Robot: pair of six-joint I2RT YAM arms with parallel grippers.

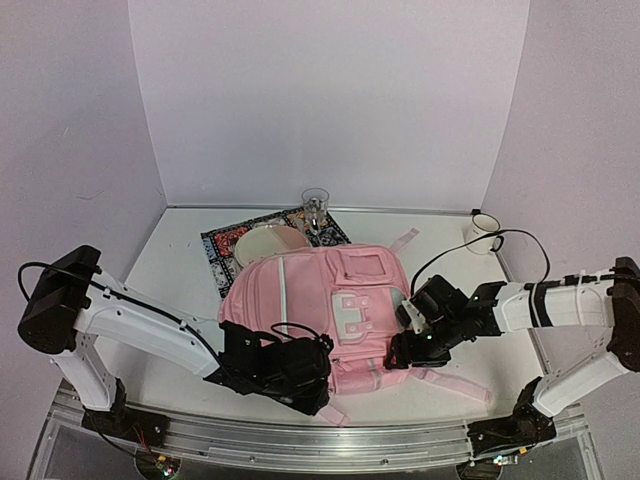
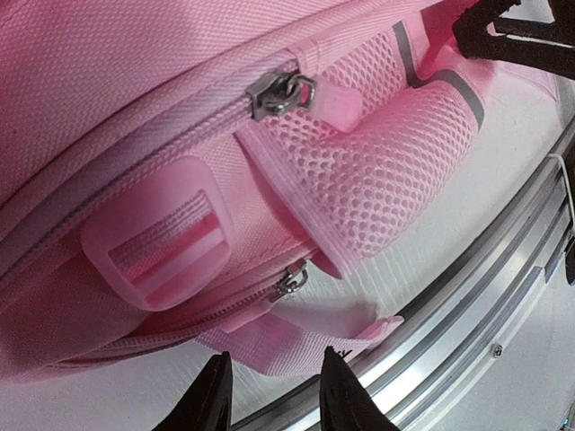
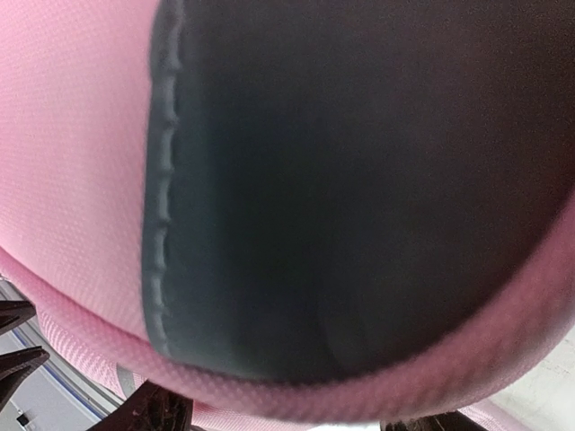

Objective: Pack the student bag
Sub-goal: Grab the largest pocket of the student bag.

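**Two end effectors at the near end of one pink student bag**

One student bag (image 1: pixel 320 305) lies flat mid-desk, front pockets up and straps trailing toward the near aluminium rail (image 2: pixel 485 296). There is a white patch (image 1: pixel 348 310) on the front pocket; any writing on it is too small to read.

The left end effector (image 2: pixel 274 397) is at the bag's near-left corner. Its two dark fingers (image 2: pixel 216 395) stand moderately apart with nothing between them, the tips just short of a pink webbing strap. The left wrist view also shows a metal zipper pull (image 2: pixel 280 92), a second smaller pull (image 2: pixel 292 280), a pink plastic buckle (image 2: pixel 157 238) and a mesh shoulder strap (image 2: pixel 386 171). No brand marks are legible on the pulls.

The right end effector (image 1: pixel 404 352) is against the bag's near-right edge. The right wrist view is filled with pink fabric and a dark grey panel (image 3: pixel 359 180), all blurred. The fingertips barely show at the bottom edge, far apart with fabric bulging between them; I cannot tell if they grip it.

Behind the bag, a patterned mat (image 1: pixel 222 258) carries a plate (image 1: pixel 270 243), with a clear glass (image 1: pixel 315 205) at the mat's far corner. A white cup (image 1: pixel 483 228) sits at far right, well apart from the bag.
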